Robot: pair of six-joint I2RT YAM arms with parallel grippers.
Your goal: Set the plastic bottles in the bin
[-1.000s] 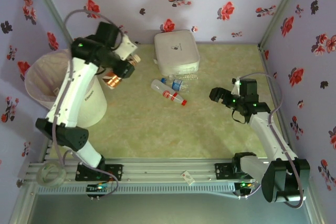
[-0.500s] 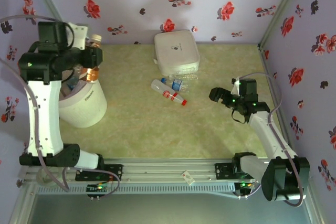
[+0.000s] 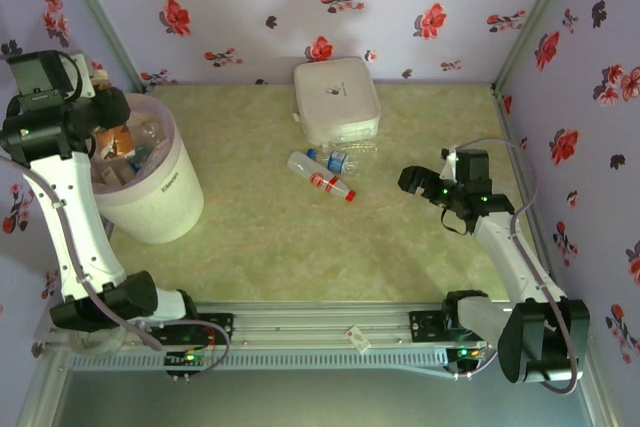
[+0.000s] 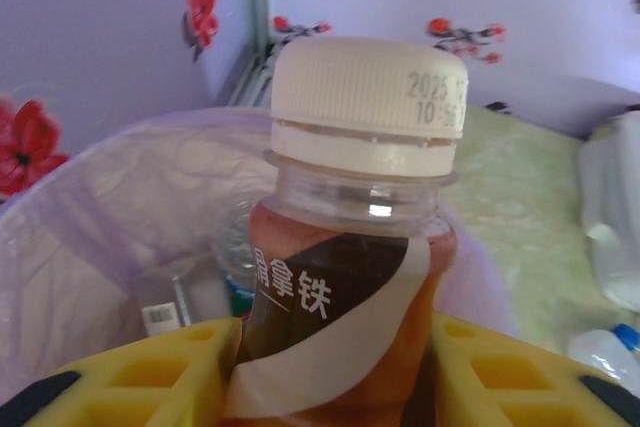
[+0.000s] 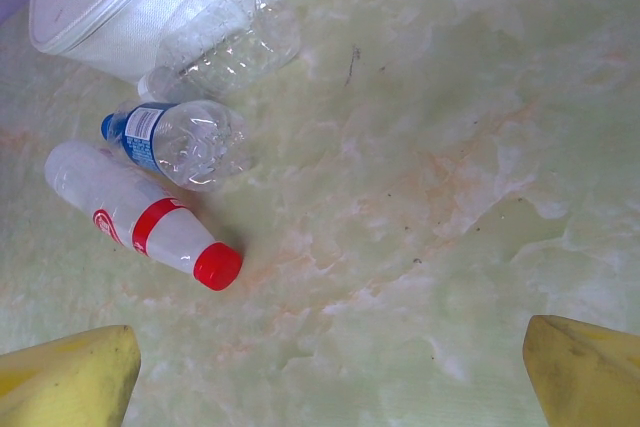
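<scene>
The left fingers (image 4: 150,377) clamp a brown-wrapped bottle (image 4: 340,317) between them, the bin (image 4: 110,237) open just below. Released too near the rim, it could bounce onto the worktop (image 5: 450,197). The right fingers (image 5: 70,377) stand spread, and the three bottles (image 5: 150,217) ahead of them may roll if nudged.

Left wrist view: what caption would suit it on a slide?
Left gripper holding a white-capped brown bottle over the bag-lined bin.

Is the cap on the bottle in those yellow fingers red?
No, the bottle between the yellow fingers has a creamy white cap.
</scene>
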